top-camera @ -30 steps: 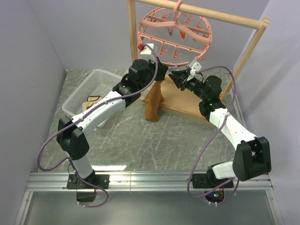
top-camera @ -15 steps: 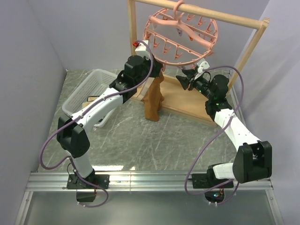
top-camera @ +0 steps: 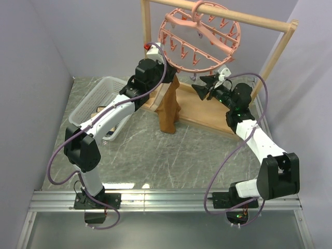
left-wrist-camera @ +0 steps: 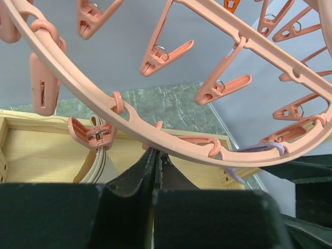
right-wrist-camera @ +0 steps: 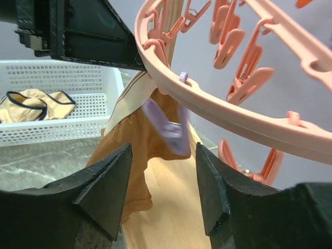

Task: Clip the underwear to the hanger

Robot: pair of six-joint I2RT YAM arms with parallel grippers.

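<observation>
2 hands: your left hand is clenched, the underwear just beside it; your right hand is released, underwear beyond.

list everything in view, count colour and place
hanger: one, pink, round with many clips, hooked on the rack's rail
underwear: one, brown with tan waistband, hanging from the hanger's near rim
rack: one, pale wood, back of the table
basket: one, white, left on the table
small garment: one, beige with dark trim, in the basket
clips: two, purple, on the hanger
table: one, grey marbled
left tool: black, shut beside the underwear's waistband at the rim
right tool: black, open, facing a purple clip
</observation>
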